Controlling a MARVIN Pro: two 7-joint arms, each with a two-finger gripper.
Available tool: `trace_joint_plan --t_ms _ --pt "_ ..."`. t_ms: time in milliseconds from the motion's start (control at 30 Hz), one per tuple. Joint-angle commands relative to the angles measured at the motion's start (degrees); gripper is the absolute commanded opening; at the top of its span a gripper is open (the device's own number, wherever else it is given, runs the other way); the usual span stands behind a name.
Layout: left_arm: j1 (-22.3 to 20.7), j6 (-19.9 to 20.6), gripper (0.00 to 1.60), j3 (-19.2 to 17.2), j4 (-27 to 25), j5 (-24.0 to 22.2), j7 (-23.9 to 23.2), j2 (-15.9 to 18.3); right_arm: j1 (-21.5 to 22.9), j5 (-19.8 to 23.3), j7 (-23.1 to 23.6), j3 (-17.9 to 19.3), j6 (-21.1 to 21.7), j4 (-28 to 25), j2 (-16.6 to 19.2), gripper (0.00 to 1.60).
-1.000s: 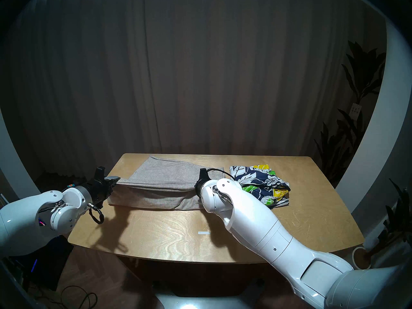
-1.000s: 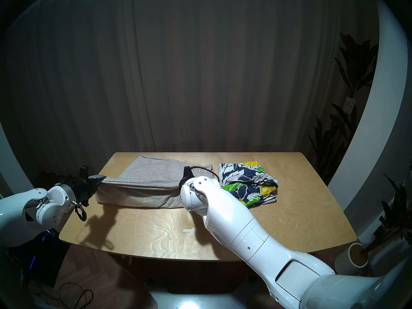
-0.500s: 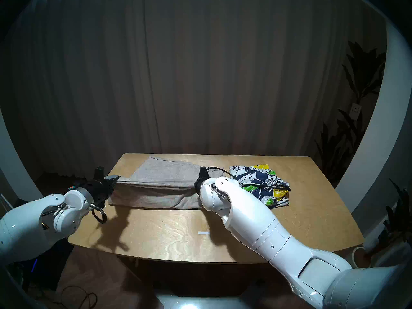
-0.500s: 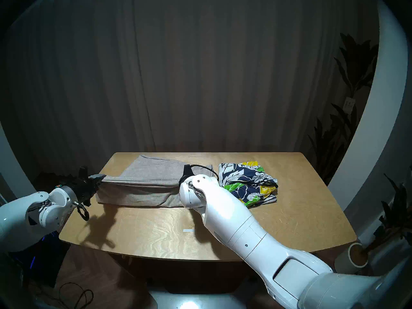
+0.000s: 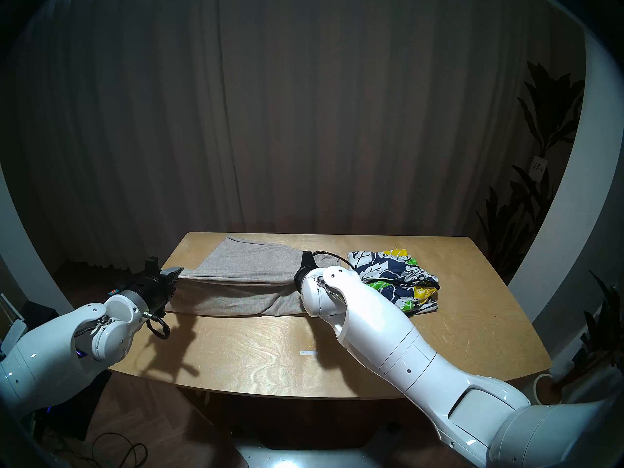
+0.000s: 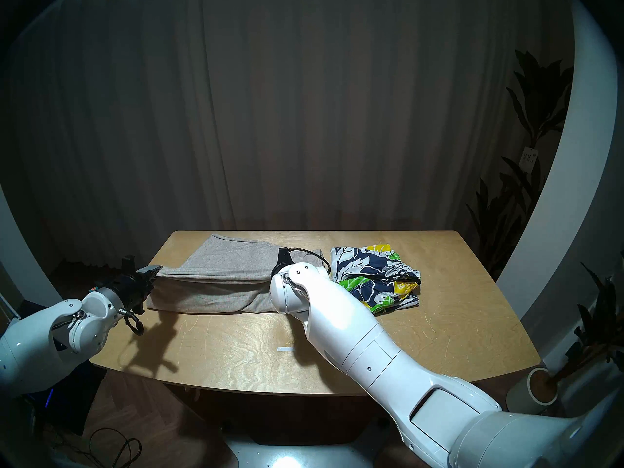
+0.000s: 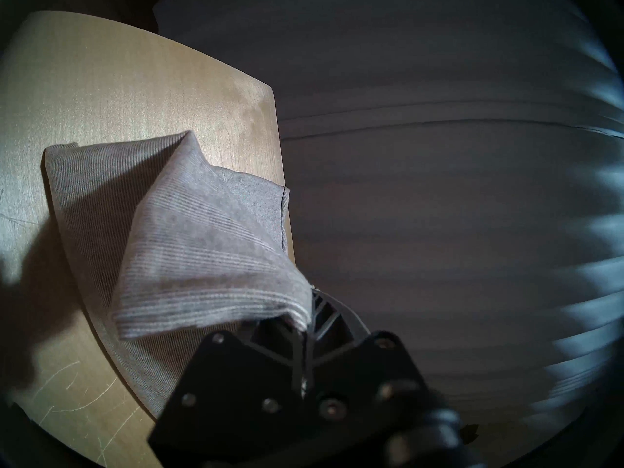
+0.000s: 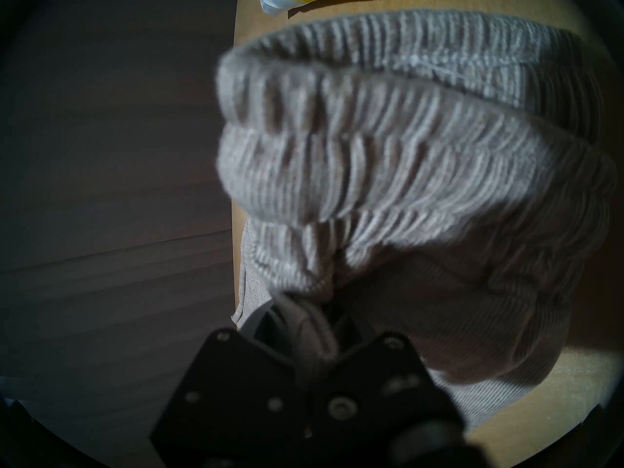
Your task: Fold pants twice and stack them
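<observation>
The grey-beige knit pants (image 5: 243,281) (image 6: 223,281) lie across the far left half of the wooden table (image 5: 256,352), a fold behind their near edge lifted off the wood. My left gripper (image 5: 174,274) (image 6: 152,272) is shut on the leg end (image 7: 216,308) at the table's left edge. My right gripper (image 8: 315,325) is shut on the gathered waistband (image 8: 388,146); in the head views its jaws are hidden behind my right wrist (image 5: 317,291). The floral shorts (image 5: 391,278) (image 6: 374,276) lie in a loose heap to the right of the pants.
A small white strip (image 5: 309,353) lies on the table's near middle. Dark curtains (image 5: 304,119) hang close behind the far edge. A potted plant (image 5: 537,200) stands at the right, and cables (image 5: 114,452) lie on the floor at the lower left.
My left arm has turned a little, keeping the held leg end nearly in place. My right arm has edged a little left and away. Both grips are unchanged.
</observation>
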Motion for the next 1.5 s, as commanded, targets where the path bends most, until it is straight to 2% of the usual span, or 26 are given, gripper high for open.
trace_joint_plan --t_ms 0,300,333,667,867,933,1467 --pt "-6.46 -0.66 0.0 0.96 1.79 0.99 -2.24 -5.05 1.24 -0.48 0.98 -0.16 -0.48 0.14 -1.64 0.0" --pt "-11.85 -1.25 0.0 4.12 5.58 2.41 -3.43 -10.99 1.58 -0.81 1.42 0.02 -1.33 1.52 -2.37 0.0" --pt "-11.3 -1.28 0.0 3.83 5.61 2.59 -3.72 -11.37 1.62 -0.85 1.45 0.04 -1.43 1.65 -2.44 0.0" --pt "-17.12 -1.48 0.0 6.25 8.98 4.19 -4.08 -16.88 2.28 -1.1 1.8 0.37 -2.28 3.13 -3.08 0.0" --pt "-18.95 -1.58 0.0 6.67 10.26 5.04 -4.43 -19.6 2.83 -1.22 2.03 0.58 -2.74 3.9 -3.47 0.0" --pt "-20.84 -1.66 0.0 7.3 11.46 5.59 -4.42 -21.28 3.25 -1.31 2.18 0.74 -3.0 4.39 -3.7 0.0" --pt "-28.12 -1.69 0.0 9.16 18.38 8.78 -4.71 -29.44 5.83 -1.77 3.32 2.53 -4.06 6.78 -3.95 0.0"
